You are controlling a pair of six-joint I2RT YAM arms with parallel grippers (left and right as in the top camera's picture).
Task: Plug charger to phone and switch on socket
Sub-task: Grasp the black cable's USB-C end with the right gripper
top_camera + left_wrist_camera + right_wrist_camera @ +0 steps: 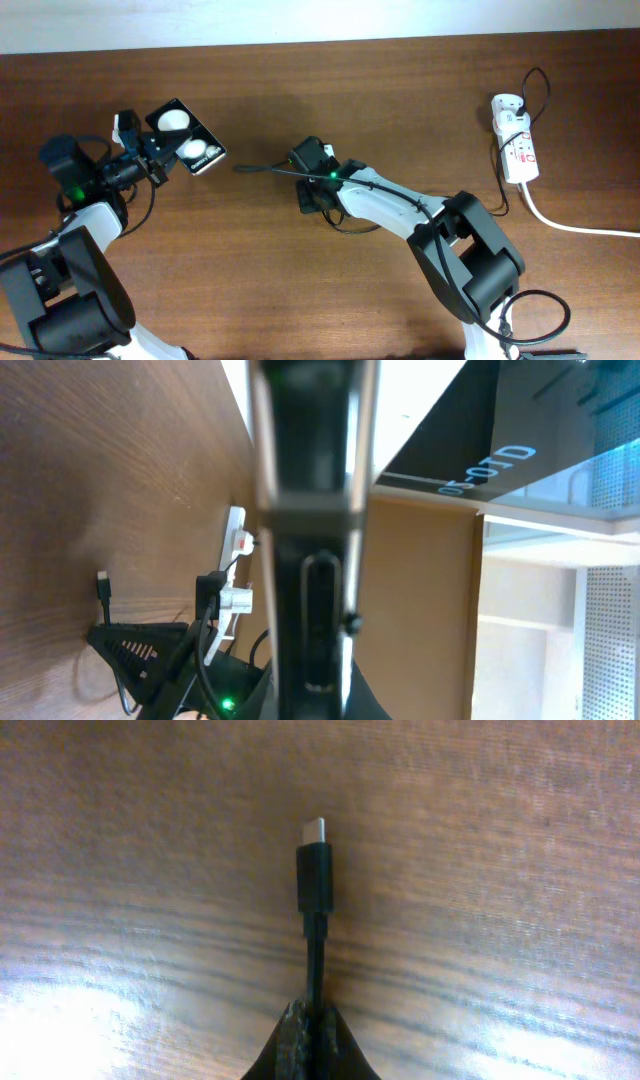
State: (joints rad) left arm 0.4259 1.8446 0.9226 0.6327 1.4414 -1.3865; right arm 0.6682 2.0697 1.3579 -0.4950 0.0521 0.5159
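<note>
The phone (186, 137), a black slab with two white round spots, is held tilted above the table at the left by my left gripper (152, 162), which is shut on the middle of its long side. In the left wrist view the phone (312, 510) stands edge-on and fills the middle. My right gripper (305, 172) is shut on the charger cable (270, 170), whose plug tip (238, 168) points toward the table's far edge, with a gap between it and the phone. In the right wrist view the jaws (312, 1020) pinch the cable just behind the plug (314, 860). The socket (515, 140) lies at the far right.
A thick white cord (585, 229) runs from the socket off the right edge. The black cable loops near the socket (500, 185) and along my right arm. The table's far edge runs along the top of the overhead view.
</note>
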